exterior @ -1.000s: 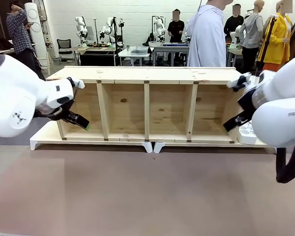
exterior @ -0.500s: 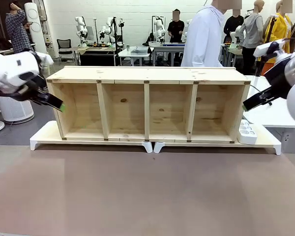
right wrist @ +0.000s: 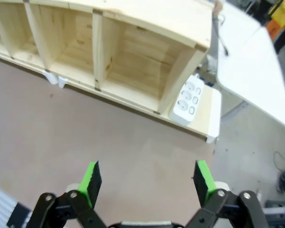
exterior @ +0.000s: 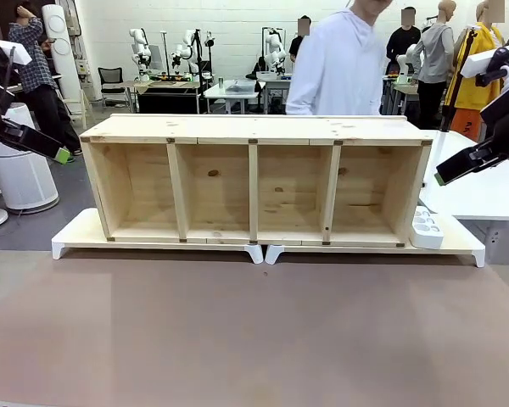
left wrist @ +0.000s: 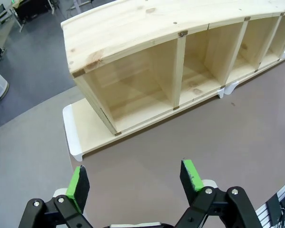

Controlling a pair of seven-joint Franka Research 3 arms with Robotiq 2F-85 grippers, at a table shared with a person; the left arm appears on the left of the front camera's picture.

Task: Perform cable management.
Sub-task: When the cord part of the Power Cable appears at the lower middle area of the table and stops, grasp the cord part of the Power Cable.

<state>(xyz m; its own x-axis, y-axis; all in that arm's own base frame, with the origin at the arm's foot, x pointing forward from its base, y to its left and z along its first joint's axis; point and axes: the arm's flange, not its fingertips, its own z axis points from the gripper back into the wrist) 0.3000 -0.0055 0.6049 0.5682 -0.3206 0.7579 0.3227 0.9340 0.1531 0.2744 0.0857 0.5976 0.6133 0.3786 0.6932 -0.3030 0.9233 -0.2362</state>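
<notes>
Right wrist view: the cable showed as a thin dark line just beyond the right end of the wooden shelf, on the near edge of a white table. Its short visible length ran almost straight up and down the picture, roughly along the shelf's end wall. It was too small to tell where the plug was or which way it pointed.

A white power strip lay against the foot of that end wall, on the pale wooden base board under the shelf, between the cable and the brown tabletop in front of the shelf. The right gripper hung above that tabletop, well apart from the cable. Its jaws were spread wide with nothing between the green pads.

In the front view the shelf lay on its side with four open compartments facing the camera, and the right gripper was raised off its right end.

The left gripper was raised off the shelf's left end. In the left wrist view the left gripper was also fully open and held nothing.

A person in a white top stood behind the shelf
</notes>
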